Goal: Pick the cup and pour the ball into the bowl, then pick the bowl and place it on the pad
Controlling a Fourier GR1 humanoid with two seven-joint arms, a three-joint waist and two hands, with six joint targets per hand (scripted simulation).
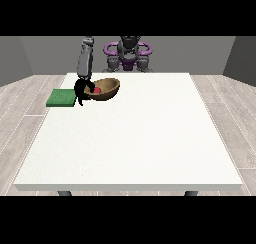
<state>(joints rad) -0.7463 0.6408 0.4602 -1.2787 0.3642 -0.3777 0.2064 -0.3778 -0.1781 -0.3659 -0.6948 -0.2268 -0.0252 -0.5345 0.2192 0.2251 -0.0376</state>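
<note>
Wooden bowl (106, 88) tilted, red ball (97, 90) inside, robot hand (81, 90) at view's left curled over its rim, green pad (61, 98) beside.

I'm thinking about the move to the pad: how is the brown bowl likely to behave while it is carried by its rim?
The bowl looks rigid, so it probably keeps its shape. The hand at the view's left grips only one rim, and the bowl already sits tilted, so it may tip further. The red ball inside could roll toward the low side.
</note>
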